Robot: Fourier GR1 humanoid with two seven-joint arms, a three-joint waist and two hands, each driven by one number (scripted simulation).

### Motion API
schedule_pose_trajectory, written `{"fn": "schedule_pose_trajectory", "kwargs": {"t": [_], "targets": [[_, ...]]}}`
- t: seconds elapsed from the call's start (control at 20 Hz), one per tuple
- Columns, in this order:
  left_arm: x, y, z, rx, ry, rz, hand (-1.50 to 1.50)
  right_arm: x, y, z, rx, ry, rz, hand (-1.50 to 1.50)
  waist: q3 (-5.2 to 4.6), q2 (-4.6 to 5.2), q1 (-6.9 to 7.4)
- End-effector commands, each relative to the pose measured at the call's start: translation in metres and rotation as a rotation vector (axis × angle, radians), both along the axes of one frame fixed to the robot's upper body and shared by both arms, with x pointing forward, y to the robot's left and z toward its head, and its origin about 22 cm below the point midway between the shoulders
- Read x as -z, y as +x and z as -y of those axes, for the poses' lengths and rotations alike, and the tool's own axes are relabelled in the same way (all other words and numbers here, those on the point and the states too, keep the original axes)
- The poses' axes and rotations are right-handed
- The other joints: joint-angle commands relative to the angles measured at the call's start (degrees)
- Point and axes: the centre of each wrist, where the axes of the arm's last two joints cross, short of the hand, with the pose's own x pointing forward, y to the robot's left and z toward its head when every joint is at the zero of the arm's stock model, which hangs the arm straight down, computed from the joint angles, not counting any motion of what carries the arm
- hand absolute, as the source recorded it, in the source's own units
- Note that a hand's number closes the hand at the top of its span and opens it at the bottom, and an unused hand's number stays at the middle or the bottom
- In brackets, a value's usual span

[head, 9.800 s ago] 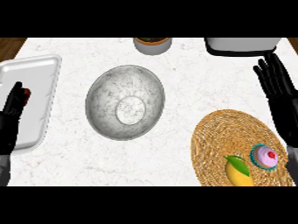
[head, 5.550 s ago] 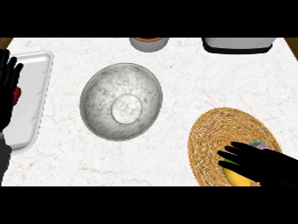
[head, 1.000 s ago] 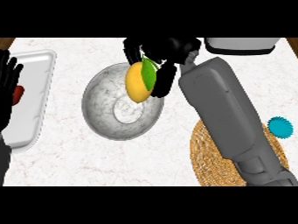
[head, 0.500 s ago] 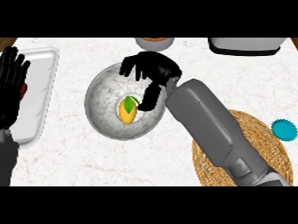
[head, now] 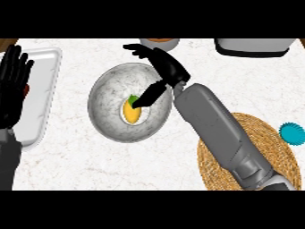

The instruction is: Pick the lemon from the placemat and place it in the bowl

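The lemon (head: pixel 133 112) lies in the bottom of the grey speckled bowl (head: pixel 106 91), a little left of the frame's centre; it is yellow-orange with a green patch at its upper end. The right hand (head: pixel 163 67) hangs over the bowl's upper right rim, its forearm running down to the lower right of the frame. Its fingers are spread and relaxed, grasping nothing: the upper fingers point toward the upper left, past the rim, while the thumb (head: pixel 148 96) reaches down and left, its tip just at the lemon's upper right edge. Whether the tip touches the fruit cannot be told from this view.

The left hand (head: pixel 6 91) rests open at the left edge of the frame, fingers straight and pointing up, over a white tray (head: pixel 44 89) that lies on the counter left of the bowl. A small red thing on the tray peeps out beside this hand, mostly hidden.

The counter (head: pixel 75 156) is white marble with faint veins. A round woven placemat (head: pixel 280 163) lies at the lower right, partly covered by the right forearm. Just off its upper right edge sits a small overturned cupcake in a teal fluted wrapper (head: pixel 293 133). At the frame's top edge a round brown-topped container (head: pixel 161 43) shows above the bowl, and a grey appliance (head: pixel 254 46) stands at the upper right. Brown wood shows at both upper corners.
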Motion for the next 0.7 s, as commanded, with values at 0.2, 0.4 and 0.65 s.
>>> {"fn": "schedule_pose_trajectory", "kwargs": {"t": [0.2,0.4,0.65], "targets": [[-0.004,0.011,0.001,-0.031,-0.012,-0.016,0.00,-0.020,0.035,0.052,0.213,0.229,0.024,-1.50,0.00,0.08,-1.66],[-0.007,-0.012,-0.009,-0.012,0.011,0.003,0.00,-0.017,0.047,0.117,0.310,0.297,-0.009,-1.50,0.02,-0.18,-1.21],[0.012,-0.007,-0.006,-0.028,-0.001,0.027,0.00,-0.032,0.060,0.179,0.283,0.366,-0.006,-1.50,0.01,0.28,-0.74]]}}
